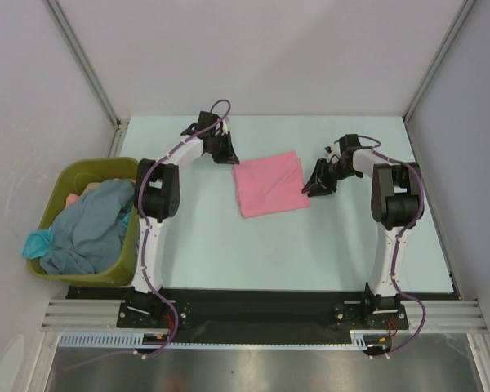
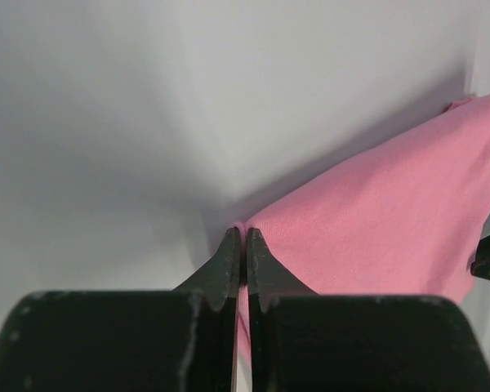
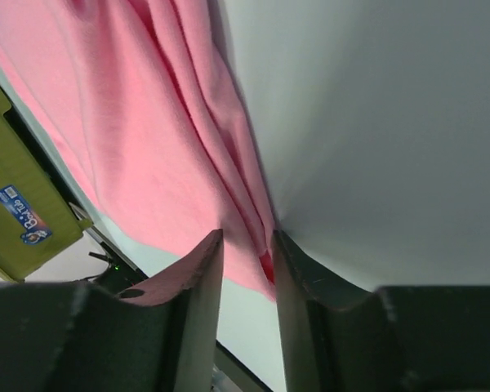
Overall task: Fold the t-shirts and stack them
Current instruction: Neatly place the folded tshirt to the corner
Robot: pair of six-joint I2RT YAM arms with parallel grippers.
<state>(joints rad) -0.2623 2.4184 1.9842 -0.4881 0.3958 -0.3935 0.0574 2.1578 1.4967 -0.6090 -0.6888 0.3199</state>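
A pink t-shirt [image 1: 269, 184] lies folded into a rough square in the middle of the table. My left gripper [image 1: 226, 156] is at its far left corner. In the left wrist view the left gripper [image 2: 244, 233] is shut, with the corner of the pink t-shirt [image 2: 392, 212] pinched between its tips. My right gripper [image 1: 314, 189] is at the shirt's right edge. In the right wrist view the right gripper [image 3: 247, 235] stands open, with the layered edge of the pink t-shirt [image 3: 147, 122] lying loose between its fingers. A grey-blue t-shirt [image 1: 90, 224] and a teal one [image 1: 37, 242] lie crumpled in the bin.
An olive-green plastic bin [image 1: 131, 245] stands off the table's left edge and also shows as the bin [image 3: 8, 204] in the right wrist view. A peach-coloured cloth [image 1: 73, 198] lies in it too. Grey walls enclose the pale table [image 1: 229, 245] on three sides.
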